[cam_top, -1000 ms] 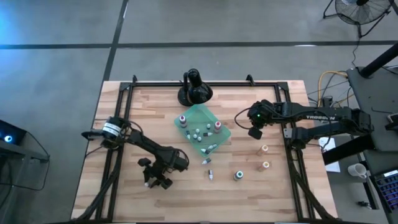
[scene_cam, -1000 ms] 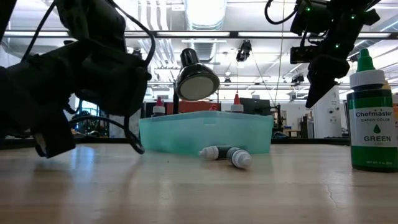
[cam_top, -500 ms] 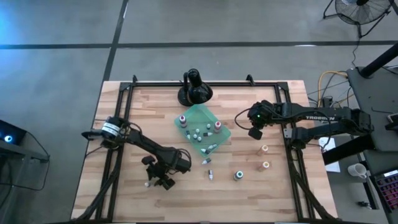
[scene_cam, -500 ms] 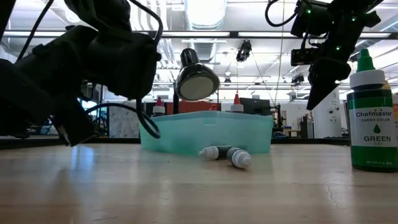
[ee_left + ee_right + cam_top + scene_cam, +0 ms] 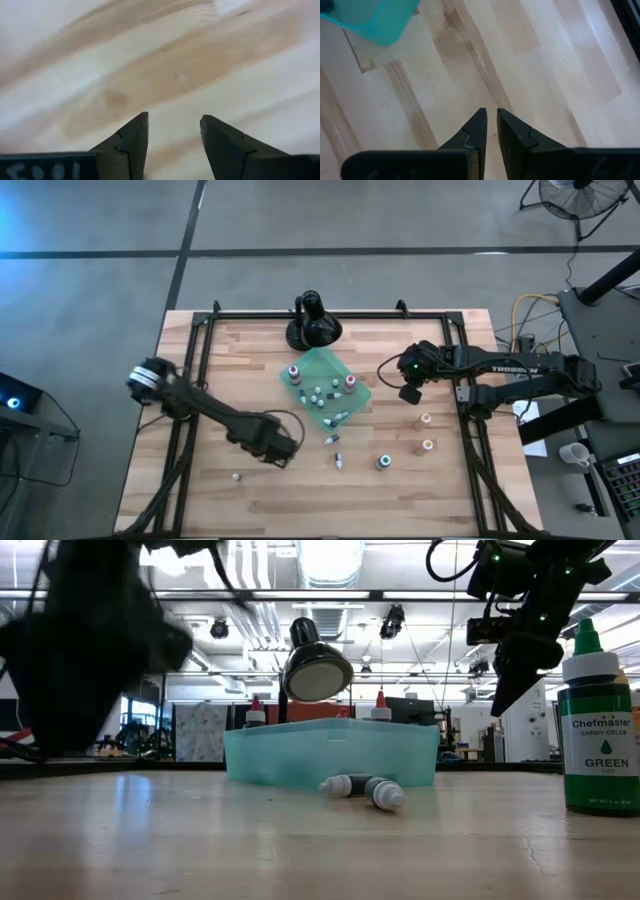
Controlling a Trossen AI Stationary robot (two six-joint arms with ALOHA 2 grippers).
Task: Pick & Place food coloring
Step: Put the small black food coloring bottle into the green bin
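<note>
Left gripper (image 5: pixel 283 448) has shifted right, jaws parted and empty, leaving one bottle (image 5: pixel 237 475) behind. Teal tray (image 5: pixel 352 394) holds several bottles (image 5: pixel 318 394). Right gripper (image 5: pixel 408 393) closed, empty.

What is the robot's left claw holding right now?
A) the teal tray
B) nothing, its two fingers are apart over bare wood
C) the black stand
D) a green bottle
B: in the left wrist view the left gripper has its dark fingers spread with only the bare wooden table between them; the high view shows it away from the teal tray.
</note>
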